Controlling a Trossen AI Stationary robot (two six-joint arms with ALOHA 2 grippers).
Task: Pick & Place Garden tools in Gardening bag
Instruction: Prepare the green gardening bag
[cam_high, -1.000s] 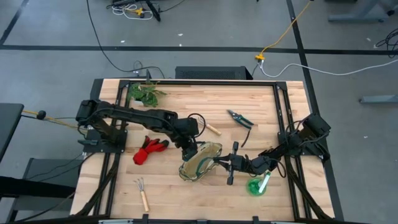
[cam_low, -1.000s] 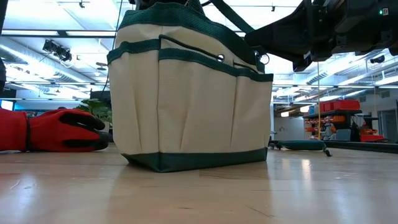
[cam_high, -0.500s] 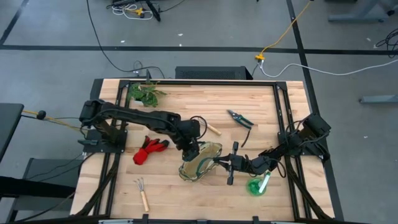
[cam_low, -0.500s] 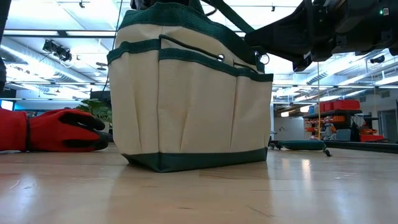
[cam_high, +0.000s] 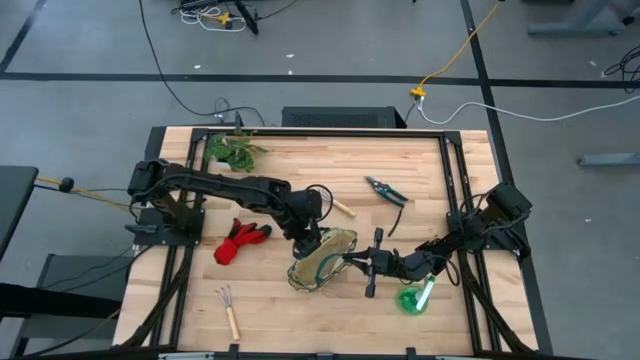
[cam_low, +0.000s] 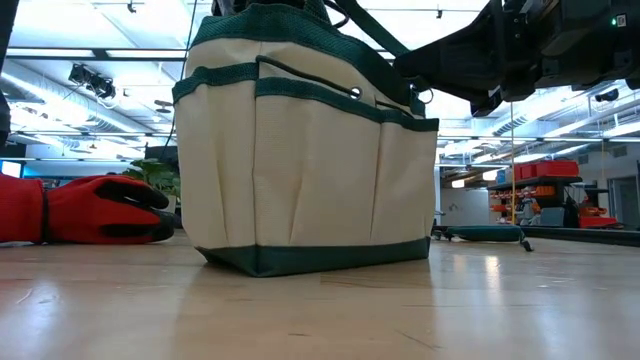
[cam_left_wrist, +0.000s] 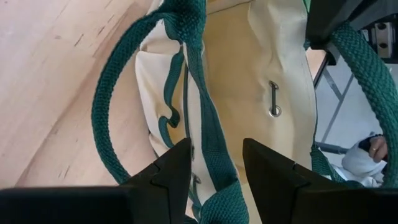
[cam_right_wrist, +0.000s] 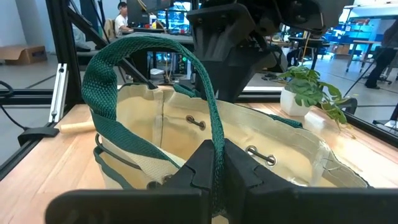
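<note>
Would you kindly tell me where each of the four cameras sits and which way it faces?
High view: above the table, facing straight down; both arms, gardening bag between them.
Low view: at tabletop height, facing level at the bag; an arm overhead.
Left wrist view: above the bag, facing into it; left gripper open astride a rim strap.
Right wrist view: beside the bag, facing across its mouth; right gripper shut on a loop handle.
All four share the bag.

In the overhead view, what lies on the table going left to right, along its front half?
Red gloves → wooden-handled rake → gardening bag, with the left gripper over its mouth → right gripper, its fingers shut on a bag handle → green round piece with white handle.
</note>
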